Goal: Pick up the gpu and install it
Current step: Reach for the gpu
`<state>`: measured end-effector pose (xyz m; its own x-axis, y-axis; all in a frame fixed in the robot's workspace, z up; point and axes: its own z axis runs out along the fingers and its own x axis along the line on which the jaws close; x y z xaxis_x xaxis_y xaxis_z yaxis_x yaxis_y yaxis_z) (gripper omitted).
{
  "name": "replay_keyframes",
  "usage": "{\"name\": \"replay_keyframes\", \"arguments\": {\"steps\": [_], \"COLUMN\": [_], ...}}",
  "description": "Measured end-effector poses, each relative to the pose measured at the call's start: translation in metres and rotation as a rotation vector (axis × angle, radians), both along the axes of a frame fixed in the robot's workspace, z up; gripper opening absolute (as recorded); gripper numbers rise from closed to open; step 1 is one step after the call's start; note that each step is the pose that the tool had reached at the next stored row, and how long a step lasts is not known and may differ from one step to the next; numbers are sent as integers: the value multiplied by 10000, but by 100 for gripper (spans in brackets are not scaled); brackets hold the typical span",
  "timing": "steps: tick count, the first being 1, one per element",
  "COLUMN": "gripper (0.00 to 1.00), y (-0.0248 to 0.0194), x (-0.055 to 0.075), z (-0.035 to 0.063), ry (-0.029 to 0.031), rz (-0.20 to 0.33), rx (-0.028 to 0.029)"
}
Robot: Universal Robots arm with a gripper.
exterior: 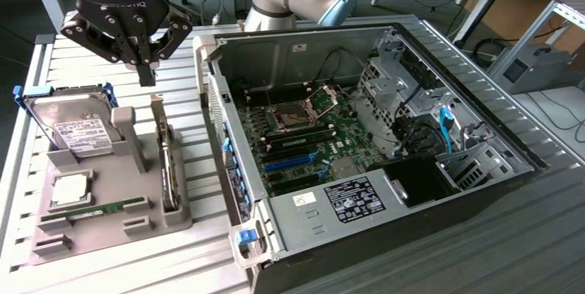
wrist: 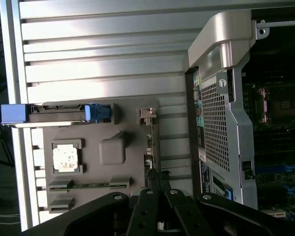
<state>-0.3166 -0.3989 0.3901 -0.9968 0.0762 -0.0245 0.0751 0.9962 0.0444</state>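
Observation:
The gpu (exterior: 166, 164) stands on its edge in a slot along the side of the grey holder (exterior: 109, 229) nearest the computer, a thin green card with a silvery bracket. In the wrist view the gpu (wrist: 148, 147) appears edge-on, directly past the fingertips. My gripper (exterior: 146, 77) hangs above the far end of the holder, a little above the card, its fingers shut together and holding nothing. In the wrist view the gripper (wrist: 156, 177) points down at the card's edge.
The open computer case (exterior: 475, 112) lies at the exterior view's right, with motherboard (exterior: 302, 136) and blue slots (exterior: 292, 164) exposed. The holder also carries a hard drive (exterior: 78, 126), a processor (exterior: 71, 190) and a memory stick (exterior: 96, 210). All rest on a slatted metal table (exterior: 183, 266).

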Motion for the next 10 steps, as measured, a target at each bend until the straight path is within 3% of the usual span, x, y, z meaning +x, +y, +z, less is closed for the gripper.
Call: {"name": "replay_keyframes", "arguments": {"steps": [5,10], "gripper": [11,11], "y": [-3,-58], "x": [-1,-6], "z": [0,0], "ry": [1,0], "rz": [1,24], "rx": [0,0]}}
